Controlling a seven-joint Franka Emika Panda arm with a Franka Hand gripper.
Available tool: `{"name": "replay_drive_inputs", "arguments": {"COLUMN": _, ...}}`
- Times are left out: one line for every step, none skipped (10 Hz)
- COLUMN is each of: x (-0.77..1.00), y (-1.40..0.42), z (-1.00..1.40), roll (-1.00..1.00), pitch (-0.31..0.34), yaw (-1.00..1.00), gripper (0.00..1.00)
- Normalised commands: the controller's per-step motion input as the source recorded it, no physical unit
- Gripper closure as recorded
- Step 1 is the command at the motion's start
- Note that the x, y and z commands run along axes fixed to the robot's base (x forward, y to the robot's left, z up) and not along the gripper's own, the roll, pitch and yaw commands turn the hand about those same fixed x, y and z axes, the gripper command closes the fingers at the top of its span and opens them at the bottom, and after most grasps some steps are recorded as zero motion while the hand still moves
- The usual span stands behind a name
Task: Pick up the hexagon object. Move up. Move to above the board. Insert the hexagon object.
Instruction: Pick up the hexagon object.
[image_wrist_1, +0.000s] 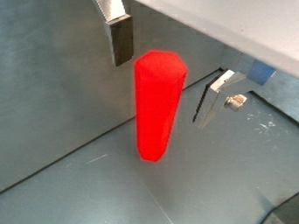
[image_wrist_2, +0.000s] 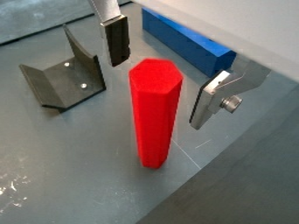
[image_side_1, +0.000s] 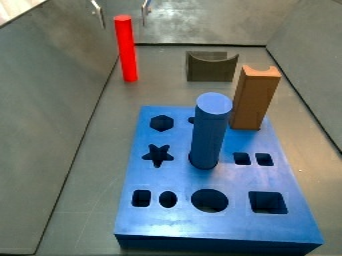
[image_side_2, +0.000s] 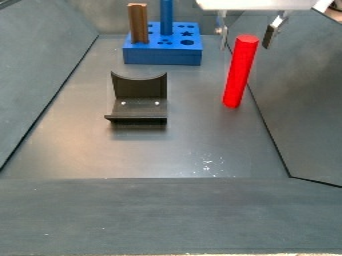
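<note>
1. Standing upright on the grey floor, the red rod (image_side_2: 239, 70) is free of any hole, well apart from the board (image_side_1: 214, 190); its long axis is vertical.
2. Hovering over the rod's top, the gripper (image_wrist_2: 166, 74) is spread wide and grasps nothing. In both wrist views a finger stands on each side of the rod's upper end, with floor showing between each pad and the red surface.
3. The rod's top lies about level with the fingertips (image_wrist_1: 121, 48), so the rod sits below and between them. The coming move looks to be a straight descent along the rod's axis, then a squeeze.
4. Centring looks fair, not exact: in a wrist view one finger (image_wrist_2: 212, 98) appears nearer the rod than its partner. Whether the pads face two flats of the hexagon cannot be told.
5. Across a side view from left: the rod at the far left wall, the board low in the middle with a blue cylinder (image_side_1: 209, 130) standing in it, a dark arch block (image_side_1: 211, 66) behind, and an orange-brown block (image_side_1: 253, 96) at the board's far right corner. The hexagon hole (image_side_1: 163, 123) is empty.
6. In that side view the fixture (image_side_2: 138, 97) stands right of the rod.
7. No brand, label or writing can be read anywhere.
</note>
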Motion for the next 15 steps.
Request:
{"name": "replay_drive_inputs", "arguments": {"x": 0.0, "y": 0.0, "z": -0.41, "roll": 0.14, "pitch": 0.0, "yaw": 0.17, "gripper": 0.0}}
{"name": "replay_drive_inputs", "arguments": {"x": 0.0, "y": 0.0, "z": -0.43, "roll": 0.15, "pitch": 0.0, "yaw": 0.17, "gripper": 0.0}}
{"name": "replay_drive_inputs", "arguments": {"x": 0.0, "y": 0.07, "z": -0.36, "roll": 0.08, "pitch": 0.0, "yaw": 0.19, "gripper": 0.0}}
{"name": "replay_drive_inputs", "arguments": {"x": 0.0, "y": 0.0, "z": -0.19, "roll": 0.0, "pitch": 0.0, "yaw": 0.21, "gripper": 0.0}}
{"name": "replay_drive_inputs", "arguments": {"x": 0.0, "y": 0.0, "z": 0.0, "roll": 0.0, "pitch": 0.016, "yaw": 0.0, "gripper": 0.0}}
{"name": "replay_drive_inputs", "arguments": {"x": 0.0, "y": 0.0, "z": 0.0, "roll": 0.0, "pitch": 0.0, "yaw": 0.0, "gripper": 0.0}}
{"name": "replay_drive_inputs", "arguments": {"x": 0.0, "y": 0.0, "z": 0.0, "roll": 0.0, "pitch": 0.0, "yaw": 0.0, "gripper": 1.0}}
{"name": "replay_drive_inputs", "arguments": {"x": 0.0, "y": 0.0, "z": 0.0, "roll": 0.0, "pitch": 0.0, "yaw": 0.0, "gripper": 1.0}}
{"name": "replay_drive_inputs", "arguments": {"x": 0.0, "y": 0.0, "z": 0.0, "roll": 0.0, "pitch": 0.0, "yaw": 0.0, "gripper": 1.0}}
{"name": "replay_drive_inputs", "arguments": {"x": 0.0, "y": 0.0, "z": 0.0, "roll": 0.0, "pitch": 0.0, "yaw": 0.0, "gripper": 1.0}}
{"name": "replay_drive_inputs", "arguments": {"x": 0.0, "y": 0.0, "z": 0.0, "roll": 0.0, "pitch": 0.0, "yaw": 0.0, "gripper": 1.0}}
{"name": "replay_drive_inputs", "arguments": {"x": 0.0, "y": 0.0, "z": 0.0, "roll": 0.0, "pitch": 0.0, "yaw": 0.0, "gripper": 1.0}}
{"name": "replay_drive_inputs", "arguments": {"x": 0.0, "y": 0.0, "z": 0.0, "roll": 0.0, "pitch": 0.0, "yaw": 0.0, "gripper": 1.0}}
{"name": "replay_drive_inputs", "arguments": {"x": 0.0, "y": 0.0, "z": 0.0, "roll": 0.0, "pitch": 0.0, "yaw": 0.0, "gripper": 1.0}}
{"name": "replay_drive_inputs", "arguments": {"x": 0.0, "y": 0.0, "z": 0.0, "roll": 0.0, "pitch": 0.0, "yaw": 0.0, "gripper": 1.0}}
